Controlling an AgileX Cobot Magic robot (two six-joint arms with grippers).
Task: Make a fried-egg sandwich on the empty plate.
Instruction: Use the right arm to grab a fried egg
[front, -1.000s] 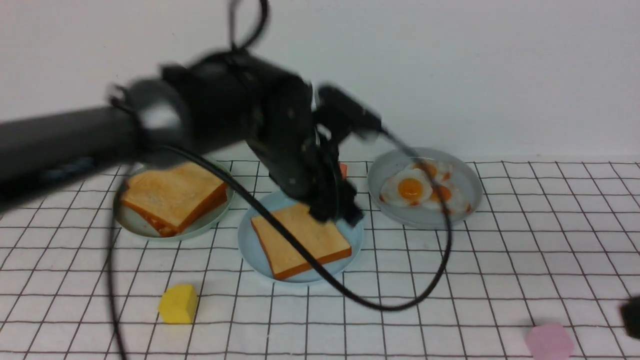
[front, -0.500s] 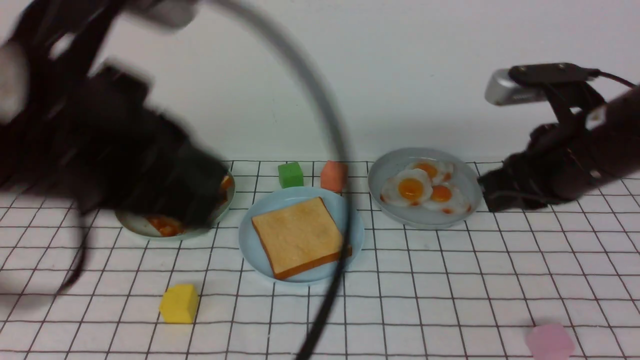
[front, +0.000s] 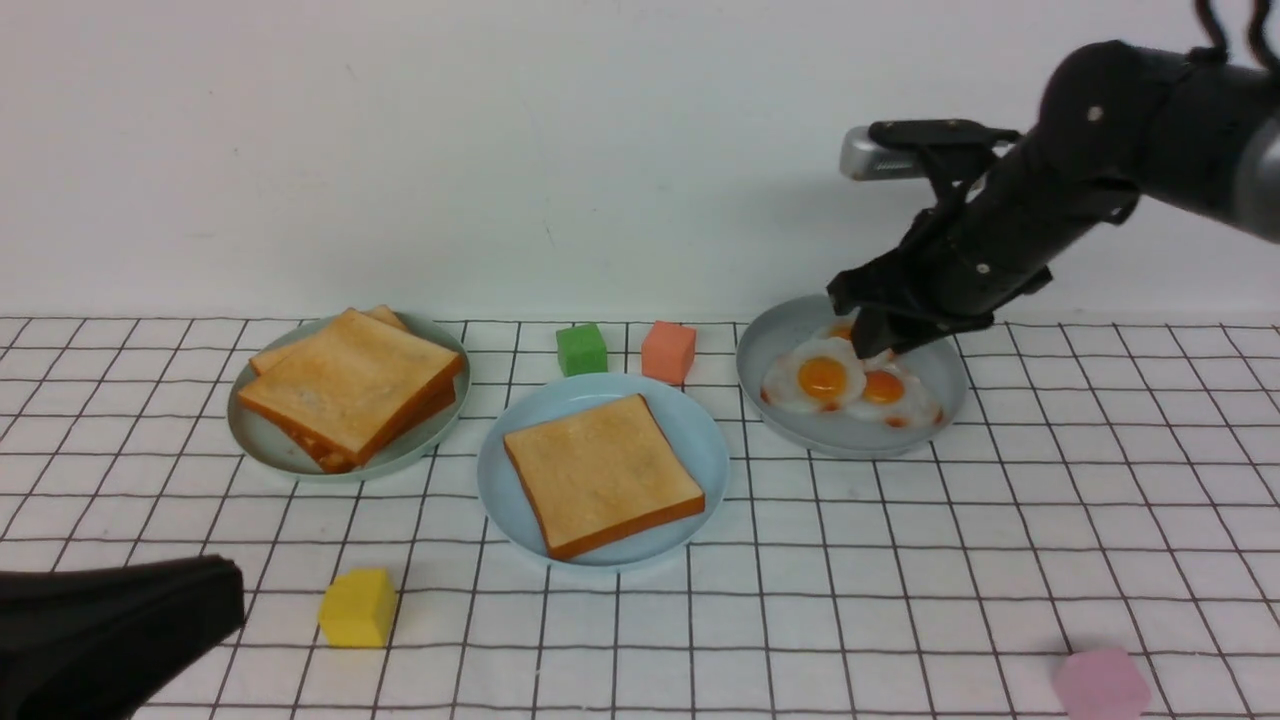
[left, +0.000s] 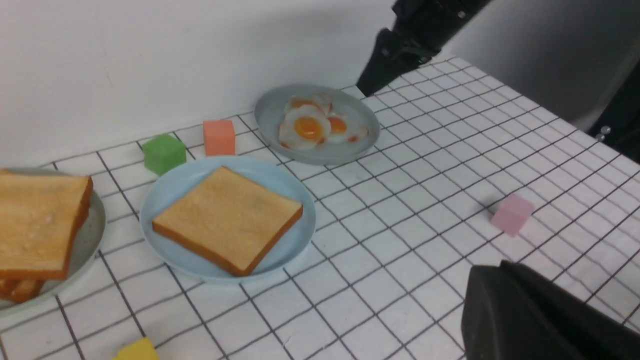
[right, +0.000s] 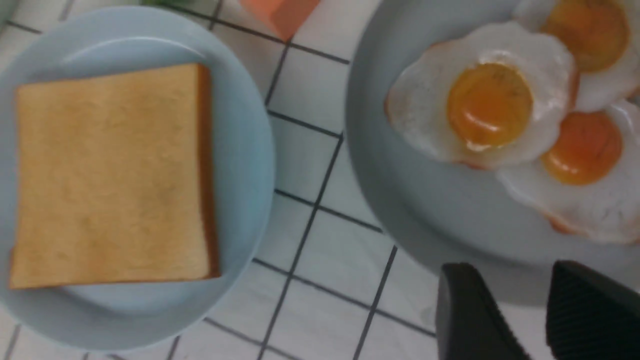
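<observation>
nearest, the left gripper (left: 504, 269) is pressed together. the blue plate (front: 700, 435) bears one toast slice (front: 600, 470); the egg and top slice seem left to add. right of that plate, the right gripper (right: 512, 280) is spread near the big-yolked egg (right: 490, 105).

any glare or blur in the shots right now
right wrist view: small bright glints on the front egg's yolk, plate rim and toast slightly soft; left wrist view: eggs a bit soft; front view: toast on the blue plate fairly crisp, no strong glare
</observation>
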